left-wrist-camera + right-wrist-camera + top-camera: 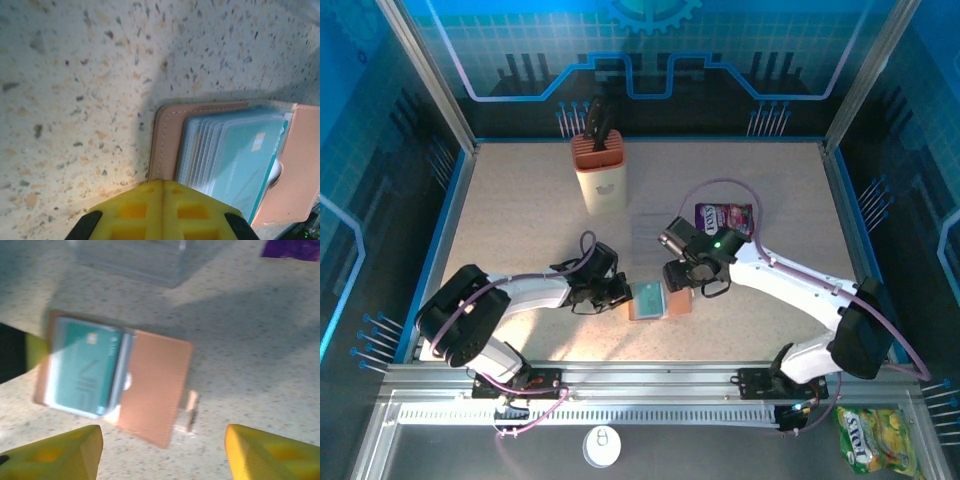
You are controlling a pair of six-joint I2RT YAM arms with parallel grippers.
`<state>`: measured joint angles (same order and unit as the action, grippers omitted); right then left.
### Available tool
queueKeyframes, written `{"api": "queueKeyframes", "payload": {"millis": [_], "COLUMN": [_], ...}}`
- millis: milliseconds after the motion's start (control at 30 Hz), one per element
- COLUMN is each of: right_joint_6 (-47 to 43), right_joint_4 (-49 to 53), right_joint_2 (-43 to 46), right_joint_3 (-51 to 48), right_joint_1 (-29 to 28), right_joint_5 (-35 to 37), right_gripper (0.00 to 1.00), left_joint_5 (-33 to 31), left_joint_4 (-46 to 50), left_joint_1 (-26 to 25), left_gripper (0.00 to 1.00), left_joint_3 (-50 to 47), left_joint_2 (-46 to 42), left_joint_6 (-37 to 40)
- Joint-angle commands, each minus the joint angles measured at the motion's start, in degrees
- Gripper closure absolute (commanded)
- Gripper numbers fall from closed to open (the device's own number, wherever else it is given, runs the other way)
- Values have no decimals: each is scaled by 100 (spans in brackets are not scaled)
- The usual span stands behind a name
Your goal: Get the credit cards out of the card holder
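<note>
Left end effector (162,192): yellow fingers shut together and empty. The tips sit at the left edge of the holder (167,132), touching or just beside it, probably bracing it against sliding.
Right end effector (162,437): jaws wide apart, holding nothing, hanging over the holder, likely lining up to pick a card.
Holder: brown leather, lying open and flat on the surface (520,220), centre-near, between both arms.
Cards (240,160): teal, stacked in grey-blue sleeves on the left half, none out yet.
</note>
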<state>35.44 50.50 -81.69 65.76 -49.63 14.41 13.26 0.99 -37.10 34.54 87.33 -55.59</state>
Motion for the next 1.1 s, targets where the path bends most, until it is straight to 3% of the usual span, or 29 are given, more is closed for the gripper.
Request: {"api": "queueKeyframes", "payload": {"millis": [0, 133, 667, 900, 1067], "right_joint_6": [323, 563, 495, 440, 359], "right_joint_4": [-592, -1041, 245, -100, -618], "right_joint_2": [-6, -294, -1583, -1758, -1789], "right_joint_3": [-95, -331, 1, -226, -528], "right_joint_1": [-252, -293, -197, -93, 80], "right_joint_5": [-724, -1096, 716, 592, 89], "right_gripper": [37, 40, 17, 17, 20], "left_joint_5": [-87, -77, -165, -174, -245], "left_joint_4": [325, 305, 318, 334, 370], "left_joint_1": [-72, -86, -108, -108, -113], "left_gripper": [100, 100, 100, 100, 100], "left_joint_3": [-181, -150, -338, -351, -361], "left_joint_2": [2, 106, -171, -214, -219], "left_joint_6": [-83, -64, -92, -77, -52]}}
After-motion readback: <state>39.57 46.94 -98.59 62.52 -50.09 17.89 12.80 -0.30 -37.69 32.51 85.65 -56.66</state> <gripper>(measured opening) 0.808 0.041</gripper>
